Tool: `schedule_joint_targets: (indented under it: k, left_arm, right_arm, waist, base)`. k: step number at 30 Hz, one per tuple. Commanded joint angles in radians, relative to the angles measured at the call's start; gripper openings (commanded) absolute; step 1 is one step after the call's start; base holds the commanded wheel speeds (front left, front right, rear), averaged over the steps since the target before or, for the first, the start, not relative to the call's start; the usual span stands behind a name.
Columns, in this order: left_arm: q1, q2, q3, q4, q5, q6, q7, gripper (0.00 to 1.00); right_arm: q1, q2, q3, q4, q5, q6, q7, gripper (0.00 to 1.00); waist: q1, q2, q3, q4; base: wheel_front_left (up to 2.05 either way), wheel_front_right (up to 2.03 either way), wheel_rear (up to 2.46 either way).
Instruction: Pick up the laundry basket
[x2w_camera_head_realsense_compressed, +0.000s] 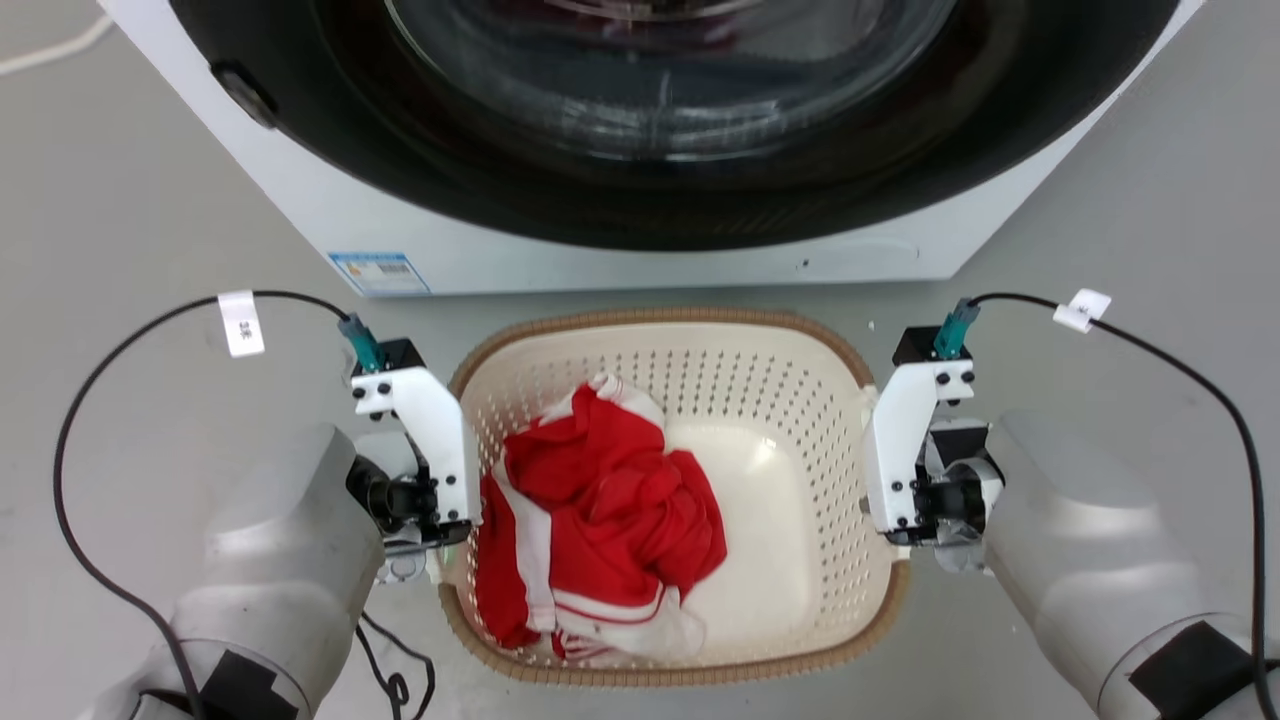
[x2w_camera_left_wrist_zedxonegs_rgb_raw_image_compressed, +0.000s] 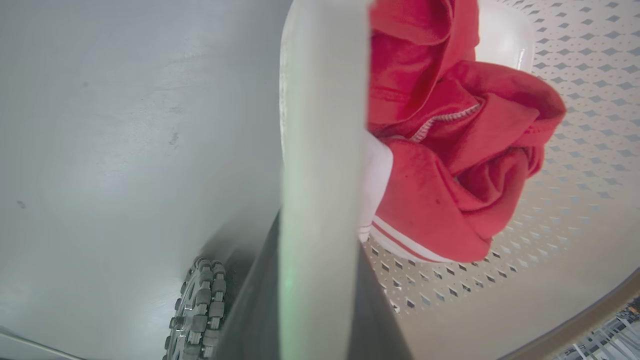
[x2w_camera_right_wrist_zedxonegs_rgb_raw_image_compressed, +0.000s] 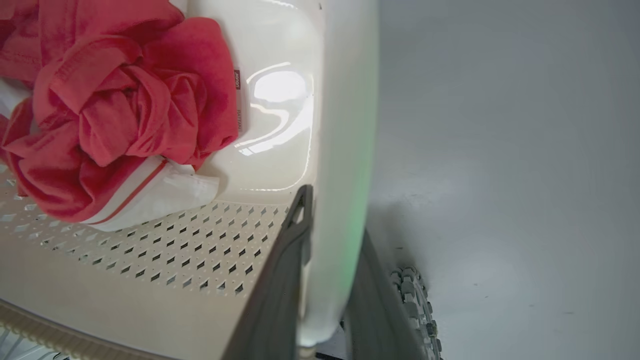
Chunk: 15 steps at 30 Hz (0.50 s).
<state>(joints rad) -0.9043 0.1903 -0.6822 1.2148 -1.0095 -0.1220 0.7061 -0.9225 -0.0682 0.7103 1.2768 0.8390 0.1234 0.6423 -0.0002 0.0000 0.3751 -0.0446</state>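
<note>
Left gripper (x2w_camera_left_wrist_zedxonegs_rgb_raw_image_compressed: 317, 240): clenched across left handle (x2w_camera_left_wrist_zedxonegs_rgb_raw_image_compressed: 320, 125), one finger on each face, no gap seen. Right gripper (x2w_camera_right_wrist_zedxonegs_rgb_raw_image_compressed: 332, 215): same, clamped on right handle (x2w_camera_right_wrist_zedxonegs_rgb_raw_image_compressed: 345, 125). Between the two grippers: basket (x2w_camera_head_realsense_compressed: 660, 318), held up by both, coming off floor (x2w_camera_head_realsense_compressed: 120, 200); red clothes (x2w_camera_head_realsense_compressed: 610, 490) heaped inside, nearer left fingers. Ahead of both grippers, just past far rim: washer (x2w_camera_head_realsense_compressed: 640, 260). Step judged: grasp made, lift under way. Next calls for: continuing to raise both arms together, level, same pace; firm clamp, no tilt toward loaded left side, clear of washer front.
</note>
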Motion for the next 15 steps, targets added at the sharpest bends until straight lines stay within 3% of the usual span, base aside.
schedule_joint_targets:
  k: [1, 15]
  left_arm:
    - [0.01, -0.041, 0.0, -0.016, -0.021, -0.015, 0.013, 0.0]
    - [0.104, -0.055, -0.013, 0.006, -0.069, -0.015, 0.05, 0.0]
  right_arm:
    - [0.023, 0.032, 0.005, -0.009, 0.017, 0.013, 0.011, 0.0]
    - [0.115, 0.032, 0.022, 0.003, 0.043, 0.013, 0.081, 0.0]
  waist:
    - [0.0002, 0.0, -0.061, 0.002]
    - [0.0002, 0.0, -0.241, -0.001]
  base:
    - [0.0, 0.0, 0.0]
    - [0.0, 0.0, 0.0]
